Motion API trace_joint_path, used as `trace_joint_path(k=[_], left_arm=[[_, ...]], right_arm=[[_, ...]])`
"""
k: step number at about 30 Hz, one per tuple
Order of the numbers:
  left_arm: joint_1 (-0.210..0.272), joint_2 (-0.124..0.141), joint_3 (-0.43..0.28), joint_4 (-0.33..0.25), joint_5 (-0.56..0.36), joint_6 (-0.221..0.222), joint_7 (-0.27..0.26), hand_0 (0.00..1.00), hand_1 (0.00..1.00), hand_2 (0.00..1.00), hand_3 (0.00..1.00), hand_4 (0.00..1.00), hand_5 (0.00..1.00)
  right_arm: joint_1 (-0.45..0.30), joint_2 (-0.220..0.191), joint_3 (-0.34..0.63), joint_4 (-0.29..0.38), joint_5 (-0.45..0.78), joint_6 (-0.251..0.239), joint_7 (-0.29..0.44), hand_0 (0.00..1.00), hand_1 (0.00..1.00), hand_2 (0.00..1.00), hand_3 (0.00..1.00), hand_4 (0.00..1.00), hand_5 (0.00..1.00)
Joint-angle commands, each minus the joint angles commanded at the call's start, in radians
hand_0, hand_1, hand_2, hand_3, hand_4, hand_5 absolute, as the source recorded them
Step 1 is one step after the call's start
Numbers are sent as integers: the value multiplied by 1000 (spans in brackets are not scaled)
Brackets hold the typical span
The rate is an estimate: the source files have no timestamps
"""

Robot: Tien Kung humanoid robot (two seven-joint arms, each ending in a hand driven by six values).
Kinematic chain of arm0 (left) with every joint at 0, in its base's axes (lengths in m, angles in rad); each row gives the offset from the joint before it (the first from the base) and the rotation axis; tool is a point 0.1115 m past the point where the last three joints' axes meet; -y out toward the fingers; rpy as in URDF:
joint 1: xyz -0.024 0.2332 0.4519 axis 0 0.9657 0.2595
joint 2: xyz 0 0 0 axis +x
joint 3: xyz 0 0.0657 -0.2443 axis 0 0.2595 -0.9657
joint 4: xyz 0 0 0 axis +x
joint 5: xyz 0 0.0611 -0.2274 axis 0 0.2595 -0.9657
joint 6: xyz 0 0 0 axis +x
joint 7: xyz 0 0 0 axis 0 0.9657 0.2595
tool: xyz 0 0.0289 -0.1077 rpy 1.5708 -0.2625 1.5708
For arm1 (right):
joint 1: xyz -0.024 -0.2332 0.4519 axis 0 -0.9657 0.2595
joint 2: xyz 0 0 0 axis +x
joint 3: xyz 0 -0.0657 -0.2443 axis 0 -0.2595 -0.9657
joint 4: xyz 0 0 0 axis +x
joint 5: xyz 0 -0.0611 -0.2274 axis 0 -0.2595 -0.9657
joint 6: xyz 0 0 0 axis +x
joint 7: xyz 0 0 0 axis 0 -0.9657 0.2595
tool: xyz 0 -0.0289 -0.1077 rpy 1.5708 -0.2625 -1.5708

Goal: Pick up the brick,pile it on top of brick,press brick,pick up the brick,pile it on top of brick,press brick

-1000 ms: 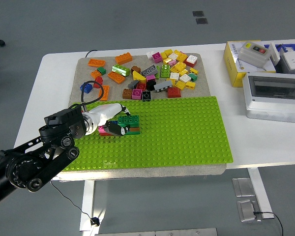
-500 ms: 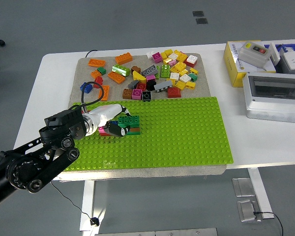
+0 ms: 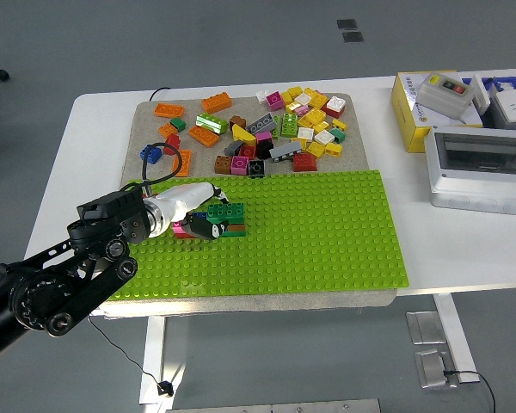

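On the green baseplate point(image 3: 327, 224) stands a small stack of bricks: a dark green brick point(image 3: 227, 212) on top, brown and green layers beneath, and a magenta brick point(image 3: 181, 227) at its left. My left hand point(image 3: 199, 215) reaches in from the lower left and rests against this stack, its fingers curled around the stack's left side and front. Whether they grip the green brick or only press it I cannot tell. The right arm is out of view.
A pile of several loose bricks point(image 3: 275, 129) lies on the tan mat behind the baseplate, with orange bricks point(image 3: 168, 109) and a blue brick point(image 3: 150, 153) at the left. A yellow box point(image 3: 430, 112) and grey electrical enclosure point(image 3: 480, 169) sit at the right.
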Motion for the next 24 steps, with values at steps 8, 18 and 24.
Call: trace_joint_path(k=[8, 18, 24], left_arm=[[-2, 0, -2, 5, 2, 5, -4, 975, 960, 952, 675, 580, 251], [-2, 0, -3, 7, 4, 10, -7, 978, 964, 958, 703, 593, 236], [-3, 2, -2, 5, 5, 9, -10, 978, 968, 960, 726, 619, 235]], right_arm=[[0, 0, 3, 0, -2, 0, 1, 698, 634, 457, 757, 629, 998], [0, -1, 0, 0, 2, 0, 5, 700, 634, 457, 757, 628, 998], [0, 0, 2, 0, 1, -1, 5, 700, 634, 457, 757, 626, 998]])
